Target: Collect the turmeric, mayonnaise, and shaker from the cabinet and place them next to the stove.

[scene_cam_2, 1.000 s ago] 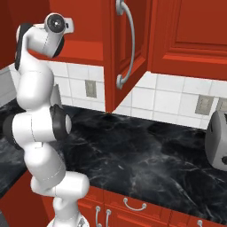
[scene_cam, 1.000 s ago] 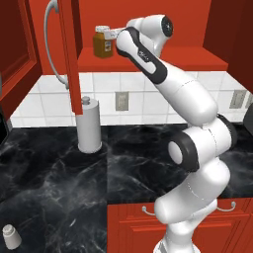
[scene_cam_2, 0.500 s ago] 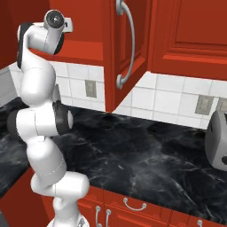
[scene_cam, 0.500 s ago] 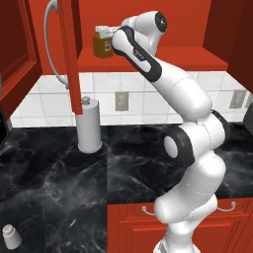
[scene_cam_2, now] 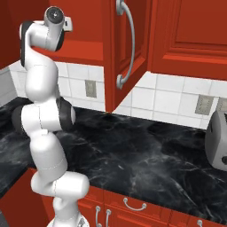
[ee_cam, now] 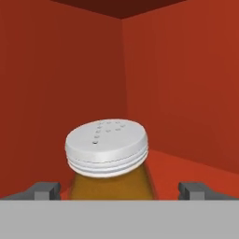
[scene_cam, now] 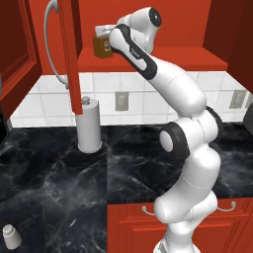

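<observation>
cabinet shelf — turmeric | black counter — shaker, probably paper-towel cylinder

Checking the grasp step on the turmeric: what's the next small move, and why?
Probably ease the gripper a little further forward around the turmeric, then close. In the hand view the jaws stand open, one fingertip on each side of the jar, level with its amber body below the white lid; the jar stands on the cabinet shelf.

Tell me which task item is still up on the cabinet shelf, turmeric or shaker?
The turmeric: the amber jar with a white lid sits on the red cabinet shelf, between the open gripper fingers. The shaker sits down on the black counter.
</observation>
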### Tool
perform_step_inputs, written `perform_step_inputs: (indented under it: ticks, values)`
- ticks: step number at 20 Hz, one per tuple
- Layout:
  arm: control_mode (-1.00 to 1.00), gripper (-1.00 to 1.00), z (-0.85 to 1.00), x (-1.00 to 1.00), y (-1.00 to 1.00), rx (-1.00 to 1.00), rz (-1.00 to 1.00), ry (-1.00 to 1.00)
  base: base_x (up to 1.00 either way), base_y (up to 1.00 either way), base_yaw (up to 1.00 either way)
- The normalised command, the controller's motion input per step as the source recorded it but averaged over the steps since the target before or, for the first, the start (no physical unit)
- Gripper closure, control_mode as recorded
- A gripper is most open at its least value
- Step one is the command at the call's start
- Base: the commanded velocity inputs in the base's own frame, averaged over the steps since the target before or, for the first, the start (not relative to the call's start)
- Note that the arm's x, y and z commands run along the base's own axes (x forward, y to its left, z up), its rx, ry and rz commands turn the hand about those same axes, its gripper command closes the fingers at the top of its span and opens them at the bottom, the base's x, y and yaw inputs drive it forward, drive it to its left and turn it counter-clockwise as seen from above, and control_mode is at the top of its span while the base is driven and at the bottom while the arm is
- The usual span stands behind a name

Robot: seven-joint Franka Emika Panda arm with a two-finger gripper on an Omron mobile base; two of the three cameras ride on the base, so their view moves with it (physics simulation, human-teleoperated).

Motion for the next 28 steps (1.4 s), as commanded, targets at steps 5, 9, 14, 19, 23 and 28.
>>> perform_step_inputs:
  ticks: [5,9,14,19,23,28]
  values:
    - [-1.00,-1.00,-0.03,0.13,0.03,-0.01,0.00,0.03,0.00,0.00,0.00]
    - [-1.00,-1.00,-0.03,0.04,0.13,-0.05,0.00,0.02,0.00,0.00,0.00]
    - [-1.00,-1.00,0.00,0.04,0.14,-0.06,0.00,0.00,0.00,0.00,0.00]
    - [-1.00,-1.00,0.00,0.02,0.08,-0.04,0.01,0.00,0.00,0.00,0.00]
    - [-1.00,-1.00,0.00,0.00,0.11,-0.05,0.03,-0.01,0.00,0.00,0.00]
    - [-1.00,-1.00,0.00,0.00,0.08,-0.03,0.01,0.00,0.00,0.00,0.00]
